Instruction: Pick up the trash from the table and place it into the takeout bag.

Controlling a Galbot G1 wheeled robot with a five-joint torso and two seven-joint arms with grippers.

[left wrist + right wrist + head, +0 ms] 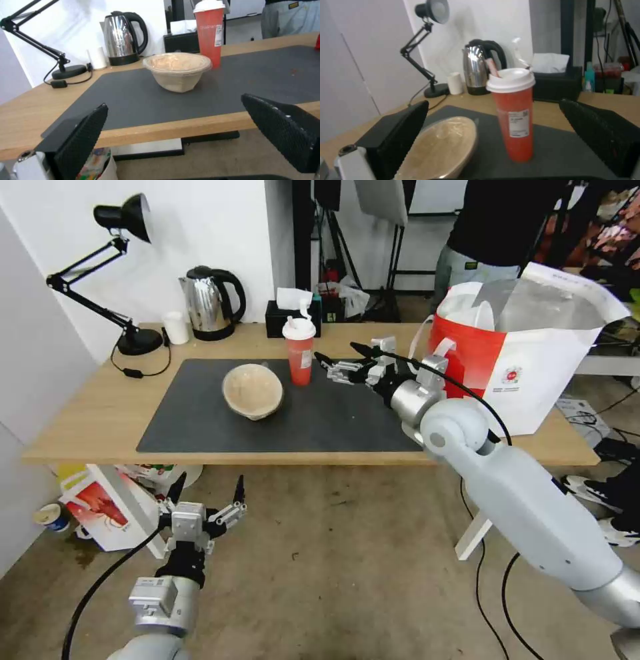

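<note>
Left of the dark grey mat (280,410), at the back corner of the table (87,413), a black desk lamp (110,267) stands with a small white cup (177,327) and a steel kettle (212,303) beside it along the wall. Below the mat's near-left corner, off the table's front edge and over the floor, the left gripper (207,492) hangs with its jaws spread wide and nothing between them; its wrist view looks past both black fingertips (83,140) across the mat.

On the mat, left of its middle, sits the beige lidded bowl (253,391), upright with its clear lid on. Just beside it toward the mat's back edge stands the red drink cup (299,353), upright, white lid on, a straw rising from the lid; bowl and cup look close but apart. Behind the mat's back edge, past the cup, a black tissue box (292,317) sits against the wall.

Over the mat's right half the right gripper (339,362) reaches in level toward the cup, jaws parted and empty, tips near the cup without touching it. In the right wrist view the cup (514,113) stands between the two spread fingers (403,135), farther out than them.

Right of the mat, at the table's right end, the takeout bag (527,360) stands upright, mouth open, foil lining showing, with something white inside that cannot be made out.
</note>
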